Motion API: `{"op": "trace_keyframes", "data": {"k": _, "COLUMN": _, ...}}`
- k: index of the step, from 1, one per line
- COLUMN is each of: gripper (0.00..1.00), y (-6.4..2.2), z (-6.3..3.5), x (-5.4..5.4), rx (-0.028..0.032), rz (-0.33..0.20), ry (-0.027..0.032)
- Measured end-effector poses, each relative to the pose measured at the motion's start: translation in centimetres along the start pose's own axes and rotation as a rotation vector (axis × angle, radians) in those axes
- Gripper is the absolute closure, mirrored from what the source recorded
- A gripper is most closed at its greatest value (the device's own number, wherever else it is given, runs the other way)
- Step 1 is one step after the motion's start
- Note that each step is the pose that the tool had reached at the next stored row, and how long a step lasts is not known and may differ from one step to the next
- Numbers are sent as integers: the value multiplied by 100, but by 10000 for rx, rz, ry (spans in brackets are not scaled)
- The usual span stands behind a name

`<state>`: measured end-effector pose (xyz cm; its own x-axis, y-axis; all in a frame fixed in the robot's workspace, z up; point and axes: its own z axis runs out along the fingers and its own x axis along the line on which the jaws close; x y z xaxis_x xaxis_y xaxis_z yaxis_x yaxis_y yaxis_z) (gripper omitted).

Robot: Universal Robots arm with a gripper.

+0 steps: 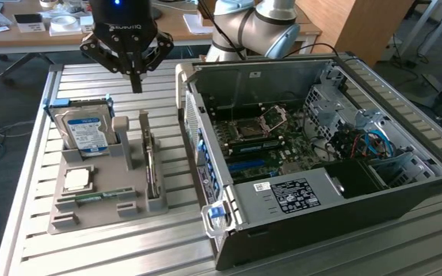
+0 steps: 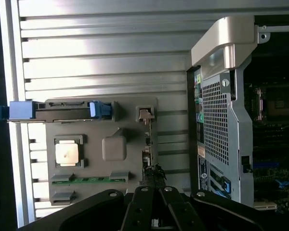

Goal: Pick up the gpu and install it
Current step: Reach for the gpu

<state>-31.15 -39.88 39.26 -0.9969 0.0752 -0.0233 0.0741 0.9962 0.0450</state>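
I saw the pincer [image 1: 136, 86] closed on nothing, hanging over the tray [image 1: 90, 221]; in the exterior view the gpu [image 1: 151, 164] stood on edge at its six o'clock

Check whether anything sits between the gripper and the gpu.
Nothing visible does. The shut gripper hangs in open air above the gpu, which stands on edge in the grey tray; the hard drive sits apart, toward the exterior view's left.
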Motion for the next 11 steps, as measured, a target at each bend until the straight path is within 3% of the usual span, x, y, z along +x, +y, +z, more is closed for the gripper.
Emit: {"op": "trace_keyframes", "data": {"k": 11, "gripper": 89, "y": -1, "z": 0, "x": 9, "rx": 0, "rz": 0, "ry": 0}}
